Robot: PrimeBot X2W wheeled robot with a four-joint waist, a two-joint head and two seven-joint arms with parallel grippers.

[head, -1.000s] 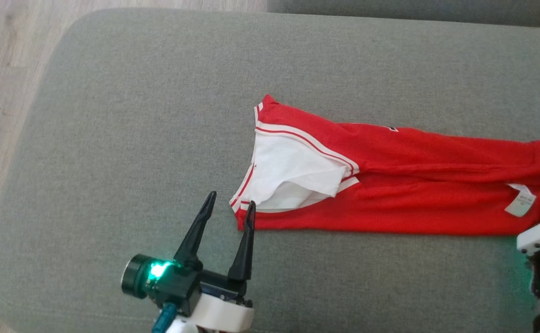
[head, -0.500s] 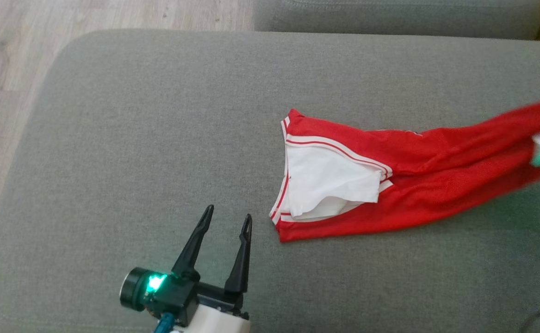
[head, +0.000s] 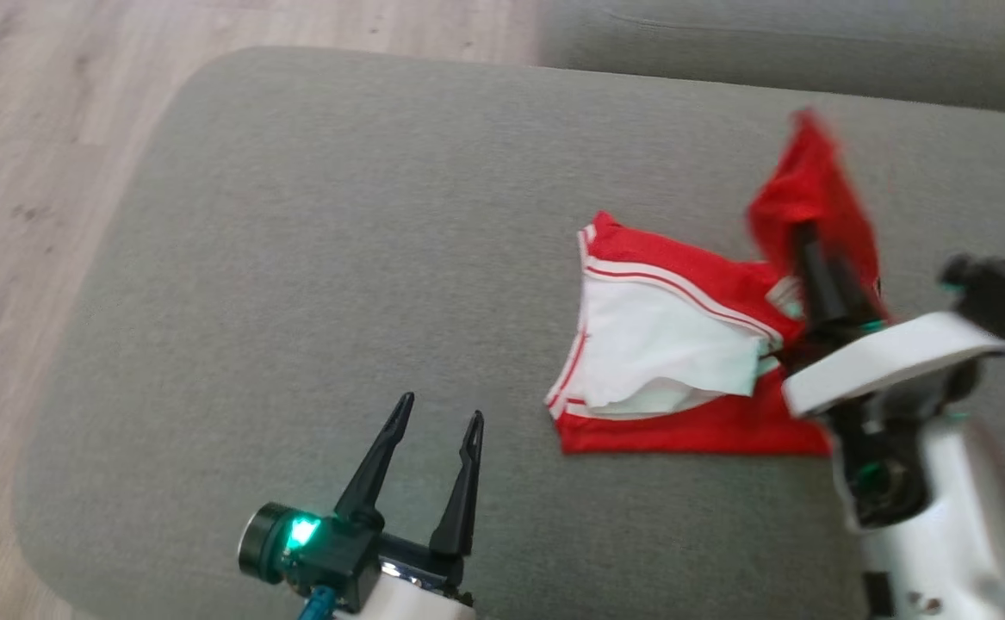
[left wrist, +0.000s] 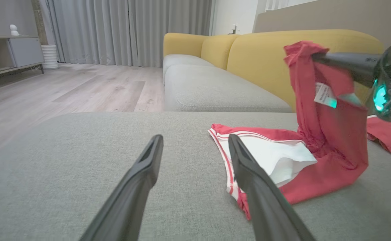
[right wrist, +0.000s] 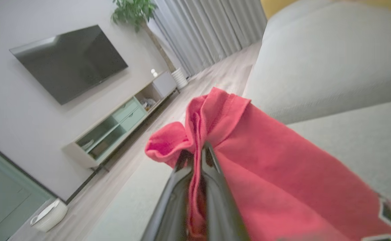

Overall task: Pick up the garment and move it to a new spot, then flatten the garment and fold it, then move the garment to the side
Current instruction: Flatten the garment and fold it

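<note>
Floorboards (head: pixel 28 129) of pale wood run down the left of the head view, and a broad grey cushion (head: pixel 338 215), round-cornered and coarse in weave, carries everything. Bare weave lies between the left gripper (head: pixel 439 409) and the garment (head: pixel 683 362). That gripper sits low at centre-left, fingers spread apart over the cushion, near the hem corner but not touching it. The garment is bright red, with white-and-red striped trim and white lining showing, and it lies right of centre. Its near part is flat on the cushion, while its far end is lifted into a blurred peak. The right gripper (head: pixel 808 250) has its fingers pinched together on that raised end, and its white wrist covers part of the red.

Over to the left wrist view: a yellow sofa (left wrist: pixel 259 53) and grey curtains (left wrist: pixel 128 30) stand behind. The red fabric hangs from the right gripper in a soft drape, with a white label (left wrist: pixel 323 94) dangling. The lower part rests on the cushion just right of the parted fingers.

Right wrist view now: a wall-mounted television (right wrist: pixel 69 60), a low cabinet (right wrist: pixel 121 124) and a potted plant (right wrist: pixel 133 10) are in the room beyond. Up front, both dark fingers are clamped on a bunched red fold.
</note>
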